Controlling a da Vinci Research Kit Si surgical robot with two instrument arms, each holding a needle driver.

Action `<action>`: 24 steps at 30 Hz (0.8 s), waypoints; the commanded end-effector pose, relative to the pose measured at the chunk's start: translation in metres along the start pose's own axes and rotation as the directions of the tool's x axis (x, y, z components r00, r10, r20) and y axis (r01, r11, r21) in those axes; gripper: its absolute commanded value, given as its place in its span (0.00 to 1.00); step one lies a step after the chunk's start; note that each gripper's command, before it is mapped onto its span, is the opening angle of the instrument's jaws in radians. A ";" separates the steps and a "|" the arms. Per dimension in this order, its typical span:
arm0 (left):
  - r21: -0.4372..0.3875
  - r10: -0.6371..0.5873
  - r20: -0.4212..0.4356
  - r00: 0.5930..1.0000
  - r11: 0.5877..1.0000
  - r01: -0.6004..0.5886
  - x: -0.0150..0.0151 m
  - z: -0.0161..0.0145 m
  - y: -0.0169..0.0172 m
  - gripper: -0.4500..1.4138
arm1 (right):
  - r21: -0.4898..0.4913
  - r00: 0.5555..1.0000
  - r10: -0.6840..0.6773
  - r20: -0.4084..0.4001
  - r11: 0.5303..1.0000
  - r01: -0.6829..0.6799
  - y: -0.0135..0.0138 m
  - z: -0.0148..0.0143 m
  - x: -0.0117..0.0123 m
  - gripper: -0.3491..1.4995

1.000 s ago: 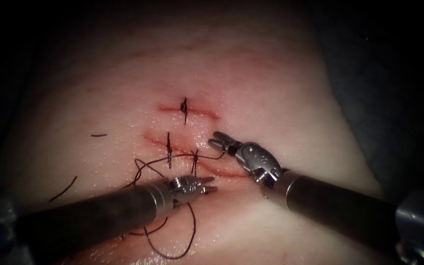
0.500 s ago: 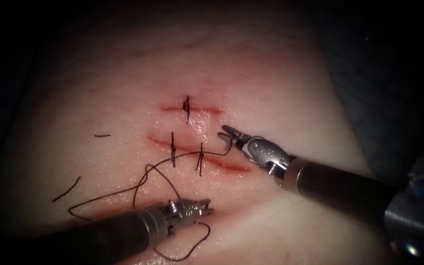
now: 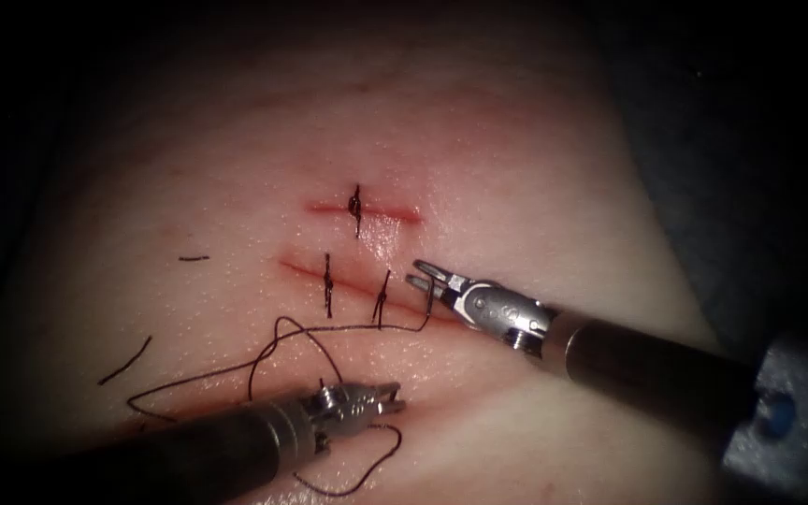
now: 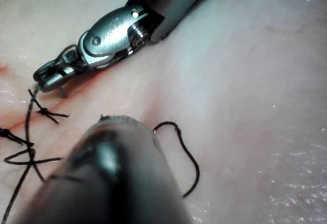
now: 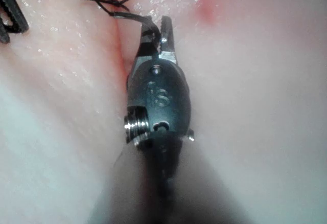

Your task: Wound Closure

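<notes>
We are seeing the loose thread [image 3: 329, 329] running across the skin below the stitches, just ahead of the right pincer [image 3: 420, 275], whose jaws are pinching its short end. The left pincer [image 3: 393, 393], nearer us, is open and empty over the long looping strand. We are probably moving the loose thread; we are spotting no needle. Next calls for steady handling by the right pincer alone.

Thread [image 3: 348, 328] now lower, below stitches.
</notes>
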State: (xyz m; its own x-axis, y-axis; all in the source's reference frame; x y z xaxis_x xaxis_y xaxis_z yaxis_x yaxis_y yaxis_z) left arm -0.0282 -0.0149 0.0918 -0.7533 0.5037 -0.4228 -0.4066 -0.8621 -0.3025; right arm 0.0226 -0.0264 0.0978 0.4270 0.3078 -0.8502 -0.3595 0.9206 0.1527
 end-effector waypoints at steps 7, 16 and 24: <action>0.010 -0.003 -0.003 1.000 1.000 0.003 0.0004 0.0006 -0.0003 0.23 | 0.083 0.995 -0.027 0.091 0.996 0.019 -0.0023 0.0017 -0.0048 0.00; 0.026 -0.009 -0.006 1.000 1.000 0.009 0.0006 0.0004 -0.0007 0.23 | 0.174 0.984 -0.039 0.174 0.985 0.008 -0.0047 0.0021 -0.0073 0.00; 0.043 0.000 -0.029 1.000 0.999 0.002 0.0016 0.0004 -0.0014 0.32 | 0.135 0.994 0.026 0.108 0.990 -0.040 -0.0036 0.0021 -0.0061 0.00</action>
State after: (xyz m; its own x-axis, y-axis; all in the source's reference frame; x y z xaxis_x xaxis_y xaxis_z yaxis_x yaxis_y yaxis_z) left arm -0.0286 -0.0126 0.0911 -0.7324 0.5073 -0.4541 -0.4359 -0.8617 -0.2597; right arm 0.0222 -0.0315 0.1033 0.5041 0.3573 -0.7862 -0.2618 0.9308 0.2551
